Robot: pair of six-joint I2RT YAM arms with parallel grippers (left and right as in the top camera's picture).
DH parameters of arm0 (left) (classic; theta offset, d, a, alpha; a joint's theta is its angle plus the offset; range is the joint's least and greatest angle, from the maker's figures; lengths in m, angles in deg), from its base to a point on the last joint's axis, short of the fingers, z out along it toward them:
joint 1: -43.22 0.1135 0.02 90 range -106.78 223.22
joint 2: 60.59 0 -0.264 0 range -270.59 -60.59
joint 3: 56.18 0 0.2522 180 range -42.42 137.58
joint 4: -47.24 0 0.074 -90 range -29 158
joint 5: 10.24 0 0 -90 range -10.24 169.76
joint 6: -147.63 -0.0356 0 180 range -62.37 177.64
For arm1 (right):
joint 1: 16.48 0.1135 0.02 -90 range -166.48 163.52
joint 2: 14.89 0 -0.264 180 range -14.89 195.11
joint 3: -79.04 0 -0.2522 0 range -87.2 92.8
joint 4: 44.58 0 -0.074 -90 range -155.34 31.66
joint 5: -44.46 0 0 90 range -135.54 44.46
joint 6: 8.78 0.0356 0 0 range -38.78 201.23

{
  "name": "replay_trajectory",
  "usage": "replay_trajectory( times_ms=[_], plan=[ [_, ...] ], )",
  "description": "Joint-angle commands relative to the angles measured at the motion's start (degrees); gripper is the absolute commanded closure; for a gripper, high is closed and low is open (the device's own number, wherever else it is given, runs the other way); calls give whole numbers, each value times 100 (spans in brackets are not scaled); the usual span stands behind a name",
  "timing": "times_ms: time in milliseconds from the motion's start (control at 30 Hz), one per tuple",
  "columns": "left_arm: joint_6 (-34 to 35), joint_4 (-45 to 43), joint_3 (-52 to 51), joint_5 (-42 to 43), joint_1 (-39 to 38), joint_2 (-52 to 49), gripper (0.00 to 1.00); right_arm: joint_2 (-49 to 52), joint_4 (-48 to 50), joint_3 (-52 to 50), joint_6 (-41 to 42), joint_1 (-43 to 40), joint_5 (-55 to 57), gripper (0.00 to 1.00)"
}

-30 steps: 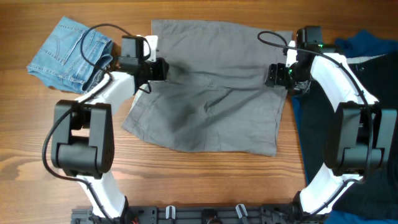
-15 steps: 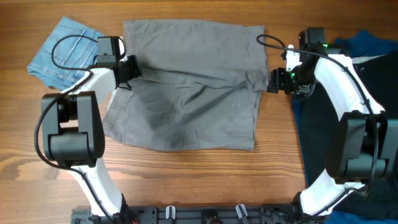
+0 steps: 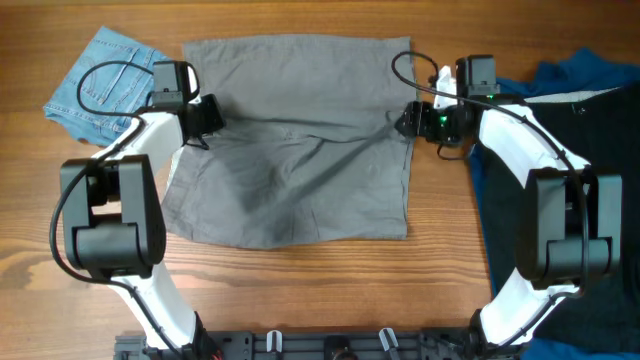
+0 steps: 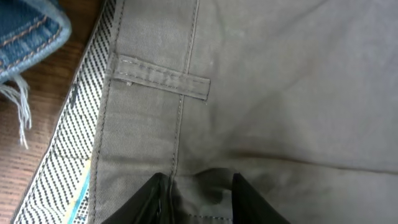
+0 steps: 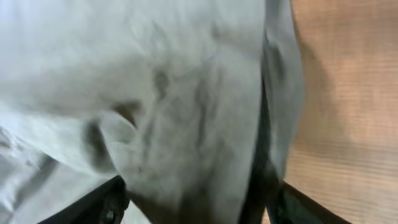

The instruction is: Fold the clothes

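A grey garment (image 3: pixel 300 150) lies spread flat across the middle of the table in the overhead view. My left gripper (image 3: pixel 205 115) is at its left edge. In the left wrist view its fingers (image 4: pixel 199 199) are part open around a small fold of the grey waistband (image 4: pixel 155 81), just below a belt loop. My right gripper (image 3: pixel 408 120) is at the garment's right edge. In the right wrist view its fingers (image 5: pixel 193 199) stand wide apart, with bunched grey fabric (image 5: pixel 174 112) between them and a flap draped over the right finger. That view is blurred.
A folded blue denim piece (image 3: pixel 110 85) lies at the back left, just beyond my left arm; its frayed corner shows in the left wrist view (image 4: pixel 31 31). A blue garment (image 3: pixel 580 80) and a dark one (image 3: pixel 610 200) lie along the right side. Bare wood (image 3: pixel 300 290) lies in front.
The grey garment has slid to the left with my left gripper. My right gripper stayed back at first, then moved left onto the garment's right edge.
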Motion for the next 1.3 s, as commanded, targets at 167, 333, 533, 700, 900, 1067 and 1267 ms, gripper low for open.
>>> replay_trajectory(
  times_ms=[167,333,533,700,900,1067,1267],
  plan=[
    [-669,1158,-151,973,-24,424,49,94,-411,422,-208,2,625,18],
    [-833,1661,-151,1231,-354,1768,38,-487,-785,721,-254,-160,1357,9],
    [-872,2621,-442,1213,-2258,2116,51,-979,-852,723,-81,-321,1357,3],
    [-595,2730,-756,693,-3567,1338,88,-977,-903,723,61,-321,1355,3],
    [487,3681,-1255,702,-3871,734,96,-977,-612,721,15,-319,1353,2],
    [1067,4446,-1773,1786,-3871,748,96,-531,103,634,-247,-205,1027,2],
    [1440,5388,-1773,1956,-3871,1003,96,542,872,634,-249,-83,765,3]
  ],
)
